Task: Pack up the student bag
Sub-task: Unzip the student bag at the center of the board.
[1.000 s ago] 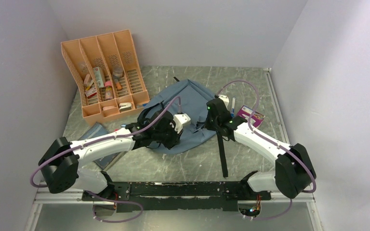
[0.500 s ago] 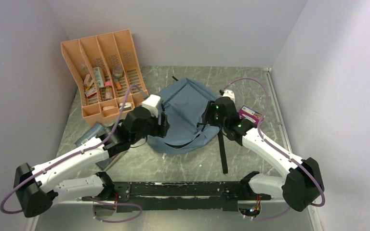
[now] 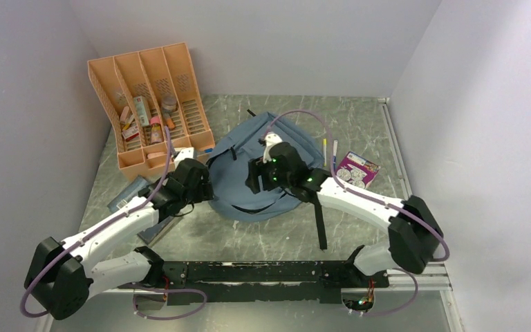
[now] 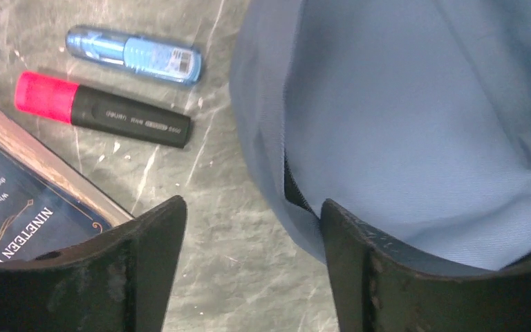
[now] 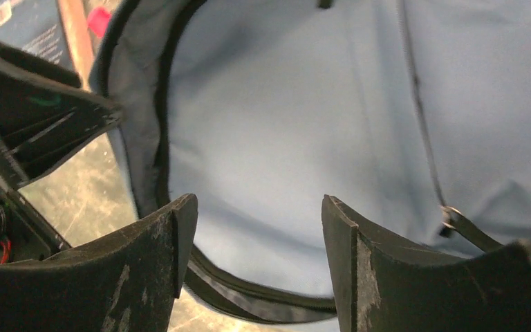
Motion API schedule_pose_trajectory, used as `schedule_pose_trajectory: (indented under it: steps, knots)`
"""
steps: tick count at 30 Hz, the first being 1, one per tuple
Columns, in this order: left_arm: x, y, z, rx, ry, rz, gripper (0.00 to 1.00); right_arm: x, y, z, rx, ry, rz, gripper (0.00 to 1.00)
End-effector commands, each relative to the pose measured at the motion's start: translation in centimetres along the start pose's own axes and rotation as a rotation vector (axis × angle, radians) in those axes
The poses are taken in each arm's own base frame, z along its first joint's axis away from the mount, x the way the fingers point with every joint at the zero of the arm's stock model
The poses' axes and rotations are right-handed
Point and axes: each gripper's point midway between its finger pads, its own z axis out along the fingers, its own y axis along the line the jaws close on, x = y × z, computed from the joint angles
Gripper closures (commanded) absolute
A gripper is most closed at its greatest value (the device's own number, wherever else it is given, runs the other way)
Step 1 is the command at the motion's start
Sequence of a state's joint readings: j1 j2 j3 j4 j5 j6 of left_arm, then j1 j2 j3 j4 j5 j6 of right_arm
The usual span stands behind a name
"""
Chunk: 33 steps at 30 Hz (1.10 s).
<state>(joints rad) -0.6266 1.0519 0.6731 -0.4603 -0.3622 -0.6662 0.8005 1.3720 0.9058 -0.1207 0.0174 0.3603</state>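
Top cam: the student bag (image 3: pixel 231 190) lies flat mid-table btw my two arms, zip side up, w/ a black strap (image 3: pixel 319 221) trailing off it toward the near edge. L gripper (image 4: pixel 252 204) is at the bag's left edge. Its wrist cam shows the jaws spread wide w/ nothing btw them, one finger over bare table (image 4: pixel 235 277) and the other over the bag's rim. Can't tell if either finger touches the fabric. Just left of that edge, on the table, are a black highlighter w/ pink cap (image 4: pixel 128 119) and a blue tube (image 4: pixel 135 55), lying side by side but apart. A dark-blue book (image 4: pixel 14 207) is next to them, nearer my L arm. R gripper (image 5: pixel 259 200) is over the middle of the bag, pointing toward the L arm. Its jaws are also spread, holding nothing, w/ grey-blue fabric filling the gap and a dark zip line (image 5: pixel 415 90) running down the cloth on the right of that view. Whether the R fingers press on the bag I can't tell. An orange desk organiser (image 3: pixel 180 69) stands at the far left, w/ small items in its slots. Right of the bag are two pens (image 3: pixel 334 149) and a purple packet (image 3: pixel 358 168), near each other and clear of the fabric.
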Motion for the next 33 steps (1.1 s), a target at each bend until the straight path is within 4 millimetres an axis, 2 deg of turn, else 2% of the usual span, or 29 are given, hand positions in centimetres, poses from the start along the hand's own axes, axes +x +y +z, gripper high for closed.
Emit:
schedule_pose_trajectory:
  steps: [1,9,11,16,21,24,26,33]
  knots:
    - [2.0,0.9,0.7,-0.014,0.057,-0.056,0.32,0.1,3.6,1.6,-0.127,0.029,-0.109,0.3]
    - [6.1,2.5,0.9,0.018,0.095,-0.125,0.86,4.5,7.0,3.5,-0.245,0.173,-0.223,0.24]
    - [7.0,2.5,1.0,0.034,0.108,-0.137,0.93,5.6,7.8,3.8,-0.276,0.201,-0.247,0.22]
    - [7.7,2.8,1.3,0.035,0.115,-0.145,0.95,7.7,9.0,5.2,-0.292,0.246,-0.3,0.16]
    - [7.4,2.3,1.2,0.063,0.104,-0.133,0.95,8.2,8.8,7.6,-0.211,0.248,-0.333,0.14]
    - [7.4,2.1,1.2,0.077,0.106,-0.126,0.95,7.5,8.0,8.8,-0.123,0.224,-0.324,0.14]
    - [7.4,2.1,1.1,0.08,0.107,-0.121,0.95,6.3,8.3,8.9,-0.108,0.189,-0.309,0.15]
    - [7.7,2.3,1.2,0.082,0.108,-0.117,0.95,2.8,11.6,7.0,-0.242,0.087,-0.269,0.18]
